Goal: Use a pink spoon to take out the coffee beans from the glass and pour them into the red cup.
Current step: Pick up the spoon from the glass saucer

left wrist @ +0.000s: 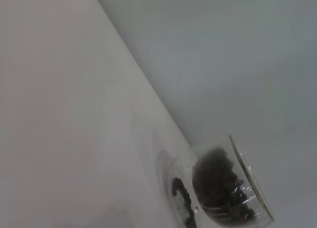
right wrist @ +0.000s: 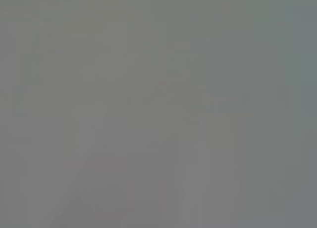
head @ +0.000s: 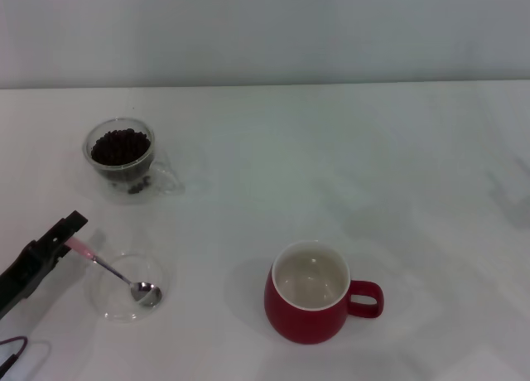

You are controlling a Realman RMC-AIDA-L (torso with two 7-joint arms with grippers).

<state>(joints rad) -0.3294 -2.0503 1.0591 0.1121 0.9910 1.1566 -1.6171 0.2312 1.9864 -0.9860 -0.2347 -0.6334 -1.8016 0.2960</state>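
- The pink spoon [head: 112,270] lies with its long axis running from far-left to near-right: the pale pink handle end points up-left toward the robot's left side, the shiny metal bowl points toward the near right.
- The spoon's bowl rests inside a flat clear round dish [head: 106,302] at the near left of the white table [head: 348,166]; neck and handle slope up and out over the dish's far-left rim.
- The left gripper [head: 69,238] comes in from the near-left edge, its dark fingers open around the tip of the pink handle; the rest of the spoon extends away from it to the right and nearer.
- The glass [head: 122,159] stands upright at the far left, well apart from the gripper and beyond it, its clear handle turned to the right.
- The coffee beans [head: 121,146] fill the inner cup of the glass in a dark heap; a few dark beans show lower down, between the glass walls.
- The red cup [head: 313,296] stands upright at the near middle, cream inside showing, loop handle pointing right, well to the right of the spoon and dish.
- In the left wrist view the glass [left wrist: 218,191] with beans [left wrist: 218,181] is partly cut off at the picture's edge, and no fingers appear.
- The right wrist view is a uniform grey blur; the right gripper shows in no picture.
- A thin dark cable [head: 12,349] is cut off at the near-left corner.
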